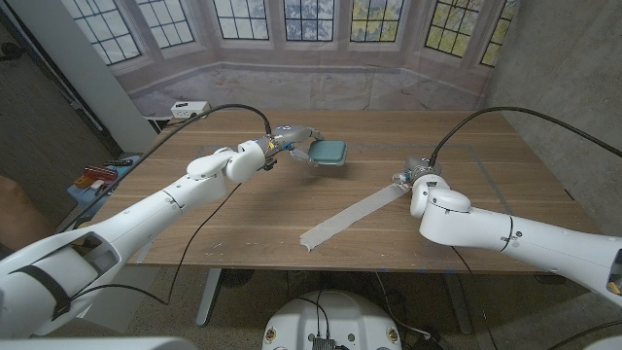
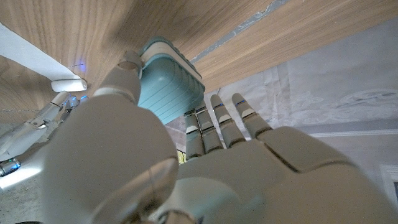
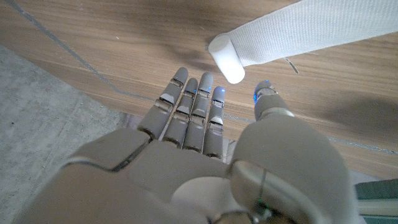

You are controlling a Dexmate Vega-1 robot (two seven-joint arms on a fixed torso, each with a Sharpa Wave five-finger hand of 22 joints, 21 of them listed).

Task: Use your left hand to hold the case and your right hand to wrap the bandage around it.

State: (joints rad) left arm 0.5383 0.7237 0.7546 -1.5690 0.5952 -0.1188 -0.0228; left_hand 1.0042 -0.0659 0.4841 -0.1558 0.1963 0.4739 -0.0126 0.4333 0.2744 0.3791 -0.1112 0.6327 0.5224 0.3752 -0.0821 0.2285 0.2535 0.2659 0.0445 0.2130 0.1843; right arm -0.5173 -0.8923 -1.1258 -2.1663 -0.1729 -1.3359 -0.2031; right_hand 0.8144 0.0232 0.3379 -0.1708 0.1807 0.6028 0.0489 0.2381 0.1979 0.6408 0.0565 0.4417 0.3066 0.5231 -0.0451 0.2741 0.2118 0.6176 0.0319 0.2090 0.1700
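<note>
The right hand (image 3: pixel 205 162) holds nothing, fingers (image 3: pixel 193 109) straight and close together, the bandage (image 3: pixel 298 34) roll just beyond their tips, its strip unrolled across the table (image 1: pixel 253 219). Farther off, the left hand (image 1: pixel 292 144) grips the teal case (image 2: pixel 165 87) between thumb and fingers.

1. The robot's left hand (image 1: pixel 288 142) is covering the near end of the teal ribbed plastic case (image 1: pixel 328 151) in the head view, so how its fingers are closing there is not showing.
2. The robot's right hand (image 1: pixel 420 175) is hiding the rolled end of the long white woven bandage (image 1: pixel 352 213) in the head view; contact is not telling.
3. The right wrist picture's edge is cutting off the bandage strip.
4. The small white boxy device (image 1: pixel 190 108) at the table's far corner is staying too small to identify.
</note>
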